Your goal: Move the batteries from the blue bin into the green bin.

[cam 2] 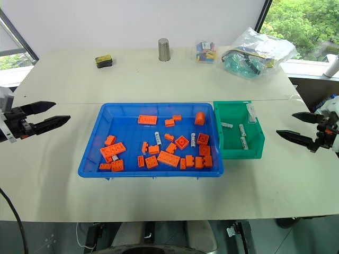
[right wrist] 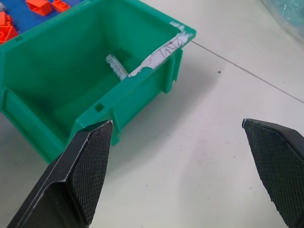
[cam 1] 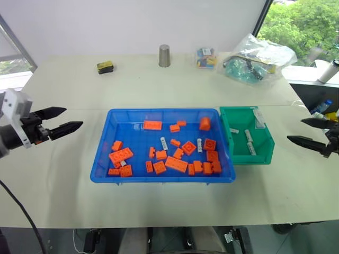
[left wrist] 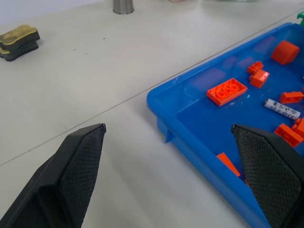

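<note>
green bin just right of blue bin

The blue bin and green bin are shiny, smooth plastic (so are the orange bricks). The cup looks like dull metal. The table is matt.

1. A wide, pale cream table takes up most of the scene, with a thin seam line running across it from side to side.
2. Behind the table stands a plain white wall.
3. At the far right, a window with a dark frame looks out on green, leafy trees in daylight.
4. At the far left edge, a second window shows a sliver of greenery.
5. The light is soft, even daylight.
</note>
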You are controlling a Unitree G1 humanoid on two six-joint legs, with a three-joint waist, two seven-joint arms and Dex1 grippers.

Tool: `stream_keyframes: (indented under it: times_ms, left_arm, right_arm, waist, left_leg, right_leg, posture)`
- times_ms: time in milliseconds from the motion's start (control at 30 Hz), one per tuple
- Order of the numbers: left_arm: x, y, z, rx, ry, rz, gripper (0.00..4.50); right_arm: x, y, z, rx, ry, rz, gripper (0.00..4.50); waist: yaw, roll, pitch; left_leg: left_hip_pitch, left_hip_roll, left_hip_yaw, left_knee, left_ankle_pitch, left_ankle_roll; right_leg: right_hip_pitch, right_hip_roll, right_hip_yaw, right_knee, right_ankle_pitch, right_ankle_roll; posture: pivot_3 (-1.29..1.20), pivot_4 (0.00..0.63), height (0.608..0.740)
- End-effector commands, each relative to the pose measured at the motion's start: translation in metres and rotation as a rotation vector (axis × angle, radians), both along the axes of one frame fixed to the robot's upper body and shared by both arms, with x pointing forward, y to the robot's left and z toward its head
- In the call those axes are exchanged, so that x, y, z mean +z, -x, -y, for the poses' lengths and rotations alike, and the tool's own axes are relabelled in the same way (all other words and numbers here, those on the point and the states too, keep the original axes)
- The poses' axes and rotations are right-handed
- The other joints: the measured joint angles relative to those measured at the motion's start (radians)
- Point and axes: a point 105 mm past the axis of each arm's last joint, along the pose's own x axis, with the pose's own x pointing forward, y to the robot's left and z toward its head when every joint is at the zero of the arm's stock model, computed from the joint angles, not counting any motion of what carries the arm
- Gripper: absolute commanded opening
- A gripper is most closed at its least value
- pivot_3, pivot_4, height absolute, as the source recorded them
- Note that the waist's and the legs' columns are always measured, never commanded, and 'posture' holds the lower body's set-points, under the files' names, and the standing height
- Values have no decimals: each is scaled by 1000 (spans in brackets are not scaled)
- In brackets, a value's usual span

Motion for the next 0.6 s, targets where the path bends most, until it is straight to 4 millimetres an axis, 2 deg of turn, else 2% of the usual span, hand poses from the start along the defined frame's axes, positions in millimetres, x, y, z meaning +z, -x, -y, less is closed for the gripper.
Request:
stream_keyframes:
  times_ms: [33, 167, 233, 300, 400, 533, 600]
  left_arm:
    - [12, 4, 2, -7, -7, 44, 4453]
    - [13, 6, 9, -33, -11, 50, 4453]
    - [18, 7, 17, -71, -9, 61, 4453]
    - [23, 10, 27, -114, 4, 65, 4453]
    - [26, 12, 38, -170, 6, 53, 4453]
    - [26, 17, 47, -227, -6, 29, 4453]
    - [27, 20, 52, -262, -10, 19, 4453]
  right_arm:
    - [12, -3, 0, 11, 16, 46, 4500]
    - [15, -9, -4, 29, 20, 50, 4500]
    - [22, -17, -17, 82, 17, 56, 4500]
    - [38, -24, -50, 214, -16, 69, 4500]
    - [57, -31, -113, 440, -13, 86, 4500]
    - [74, -36, -187, 669, -24, 115, 4500]
    - [77, -35, -218, 764, -47, 107, 4500]
  waist:
    - [0, 0, 0]
    - [0, 0, 0]
    - [-1, 0, 0]
    - [-3, 0, 0]
    - [-11, 1, 0]
    - [-22, 1, 1]
    - [-22, 0, 2]
  left_leg:
    - [0, 0, 0, 0, 0, 0]
    - [0, 0, 0, 0, 0, 0]
    - [0, 0, 0, 0, 0, 0]
    - [0, 0, 1, 1, 0, 0]
    - [0, 0, 1, 1, 0, 0]
    - [0, 1, 0, 0, 1, -1]
    - [-1, 1, 0, 0, 1, -1]
  right_leg:
    - [0, 0, 0, 0, 0, 0]
    - [0, 0, 0, 0, 0, 0]
    - [0, 0, 0, 1, 0, 0]
    - [-1, 0, 1, 3, 0, 0]
    - [-4, 1, 2, 7, 0, 0]
    - [-6, 2, 1, 10, 0, 0]
    - [-7, 1, 1, 9, 0, 0]
  posture:
    - [0, 150, 740]
    - [0, 150, 740]
    - [0, 150, 740]
    - [0, 150, 740]
    - [0, 150, 740]
    - [0, 150, 740]
    - [0, 150, 740]
